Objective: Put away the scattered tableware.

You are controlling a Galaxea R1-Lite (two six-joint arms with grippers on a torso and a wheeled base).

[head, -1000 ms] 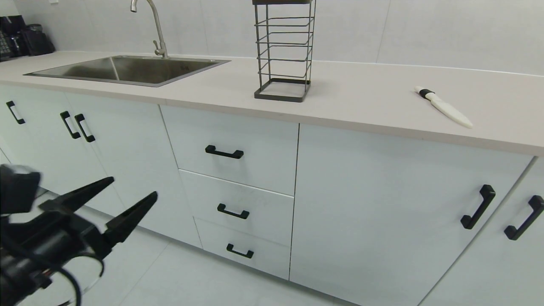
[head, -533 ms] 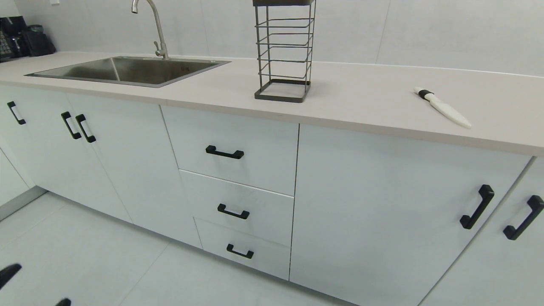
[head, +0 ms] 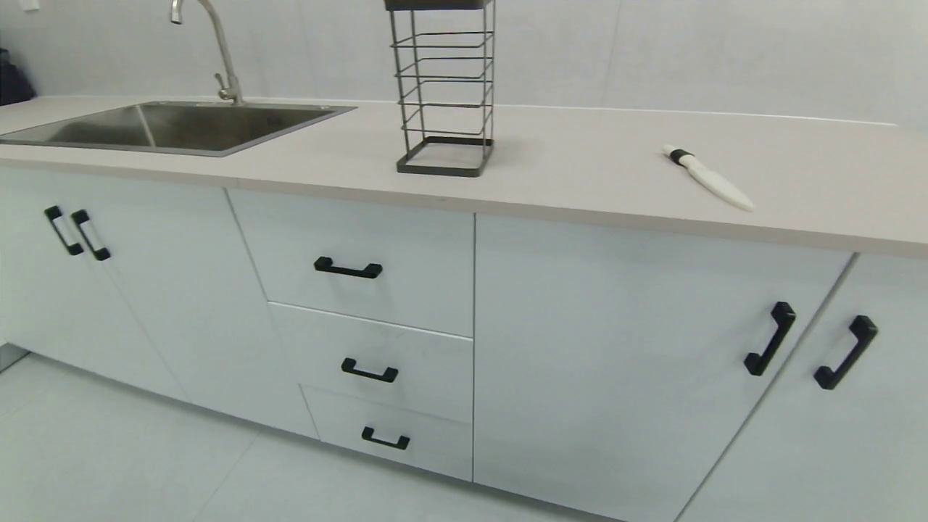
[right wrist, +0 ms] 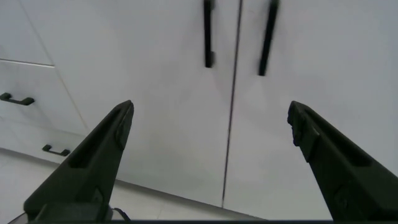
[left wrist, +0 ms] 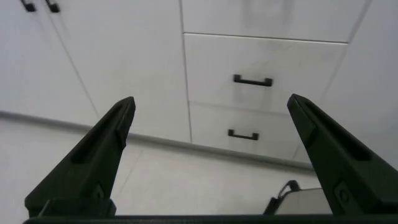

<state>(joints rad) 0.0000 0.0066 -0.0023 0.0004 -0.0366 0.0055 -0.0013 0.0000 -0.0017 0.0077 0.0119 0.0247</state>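
A white knife with a black band (head: 708,177) lies flat on the beige countertop (head: 580,174), to the right. A tall black wire rack (head: 444,87) stands upright on the counter's middle, with nothing in it. My left gripper (left wrist: 211,109) is open, held low and facing the lower drawers (left wrist: 261,81) and the floor. My right gripper (right wrist: 211,115) is open too, facing a pair of white cabinet doors with black handles (right wrist: 239,37). Nothing sits between either pair of fingers.
A steel sink (head: 167,127) with a curved tap (head: 217,43) is set into the counter at the left. Below run white cabinets: double doors (head: 76,232) left, three stacked drawers (head: 348,268) in the middle, more doors (head: 772,337) right. Pale tiled floor (head: 145,464) lies in front.
The left gripper dropped down out of the head view. The head camera has swung to the right, so sink, rack and knife all sit further left in the picture.
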